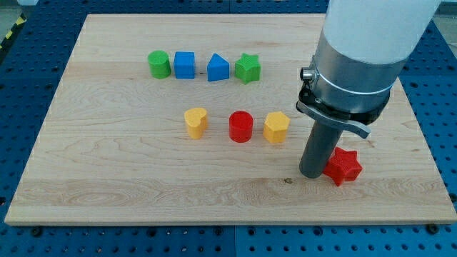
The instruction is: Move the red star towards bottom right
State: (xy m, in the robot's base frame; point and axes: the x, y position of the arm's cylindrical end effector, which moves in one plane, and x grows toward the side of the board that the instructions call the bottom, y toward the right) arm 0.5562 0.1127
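My tip (312, 173) seemingly touches the red star's (343, 166) left side, the star already low and right on the counter (107, 185), with little travel left; there is no hand to open or close.

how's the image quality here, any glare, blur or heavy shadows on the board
Camera view: even, soft light; the wooden board shows no glare and only faint shadows. Blocks look sharp, including the red star beside my tip. The large arm housing up close looks slightly soft.

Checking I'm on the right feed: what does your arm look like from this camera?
A wide white cylindrical body at the view's top right, then a grey metal section ringed by a dark clamp band with a small bolt on its left. Below that a straight dark grey rod runs down to my tip. No cables or markings show.
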